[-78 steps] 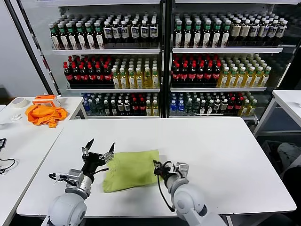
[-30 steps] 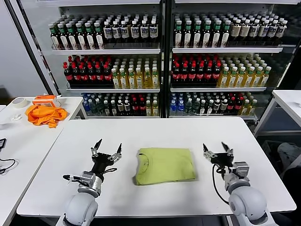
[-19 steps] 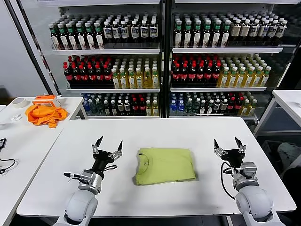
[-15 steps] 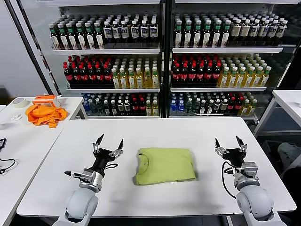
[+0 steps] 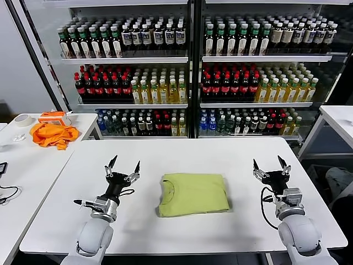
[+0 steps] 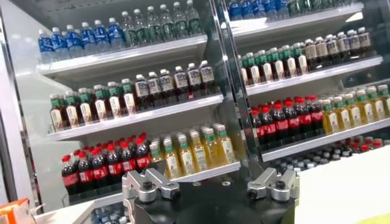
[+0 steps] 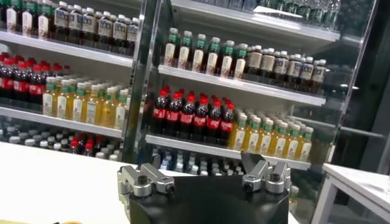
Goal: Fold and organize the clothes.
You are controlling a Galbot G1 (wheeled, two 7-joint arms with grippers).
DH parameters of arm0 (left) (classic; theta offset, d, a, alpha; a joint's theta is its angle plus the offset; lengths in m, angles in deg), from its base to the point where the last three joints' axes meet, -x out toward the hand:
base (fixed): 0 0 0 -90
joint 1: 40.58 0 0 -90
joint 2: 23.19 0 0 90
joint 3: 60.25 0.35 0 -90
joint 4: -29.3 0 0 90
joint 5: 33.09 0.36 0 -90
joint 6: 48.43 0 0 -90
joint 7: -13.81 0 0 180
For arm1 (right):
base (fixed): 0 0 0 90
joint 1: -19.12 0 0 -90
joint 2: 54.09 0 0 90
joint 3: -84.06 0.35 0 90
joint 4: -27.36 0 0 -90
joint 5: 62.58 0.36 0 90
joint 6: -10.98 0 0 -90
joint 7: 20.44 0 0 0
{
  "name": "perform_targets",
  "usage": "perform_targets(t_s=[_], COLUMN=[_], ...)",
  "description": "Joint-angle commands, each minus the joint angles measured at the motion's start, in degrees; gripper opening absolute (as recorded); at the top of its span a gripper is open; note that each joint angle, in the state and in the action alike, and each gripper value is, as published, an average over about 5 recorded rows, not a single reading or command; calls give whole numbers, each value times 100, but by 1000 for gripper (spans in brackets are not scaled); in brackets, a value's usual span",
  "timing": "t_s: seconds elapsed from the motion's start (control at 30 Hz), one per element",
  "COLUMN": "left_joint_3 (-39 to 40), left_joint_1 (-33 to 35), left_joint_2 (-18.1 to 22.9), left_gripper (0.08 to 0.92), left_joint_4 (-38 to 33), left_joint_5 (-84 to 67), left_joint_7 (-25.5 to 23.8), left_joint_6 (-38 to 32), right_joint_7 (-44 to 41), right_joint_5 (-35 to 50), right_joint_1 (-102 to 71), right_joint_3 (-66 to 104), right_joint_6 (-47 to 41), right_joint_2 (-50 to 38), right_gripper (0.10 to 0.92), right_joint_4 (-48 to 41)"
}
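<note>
The clothes, one lime T-shirt [image 5: 193,194], lie folded into a flat rectangle in the middle of the white table [image 5: 220,154], neckline toward the left. My left gripper [image 5: 122,168] stands open to the shirt's left, raised off the table, fingers pointing level toward the shelves. On the shirt's right my right gripper [image 5: 271,166] is open too, likewise raised. Neither touches the shirt. In both wrist views the jaws stand wide apart with nothing between them, facing the drinks shelves; a sliver of lime cloth [image 6: 381,220] shows in the left wrist view.
A glass-fronted cooler [image 5: 190,66] full of bottles stands behind the table. A side table at the left carries an orange cloth heap [image 5: 53,134], a tape roll [image 5: 22,120] and an orange box [image 5: 53,116]. Another white table [image 5: 336,118] stands at the right.
The right gripper has risen and drawn well away from the folded shirt, out to the right; the left has barely moved. The shirt has not moved over the last second.
</note>
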Motion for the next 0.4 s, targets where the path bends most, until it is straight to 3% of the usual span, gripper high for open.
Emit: perform_targets(t_s=[0.03, 0.4], left_joint_3=[131, 165], left_joint_1=[-110, -68], left_joint_2=[57, -181], left_gripper=[823, 823], left_joint_4=[109, 20], left_joint_5=[-178, -518], left_joint_7=[-50, -104], left_joint_6=[-110, -195], right_joint_7=[105, 5], right_joint_5=[13, -505], right_joint_1=[-11, 113], right_joint_3=[25, -46], right_joint_6=[-19, 299], right_joint_2=[111, 159], right_gripper=[823, 823], right_joint_4=[-65, -192])
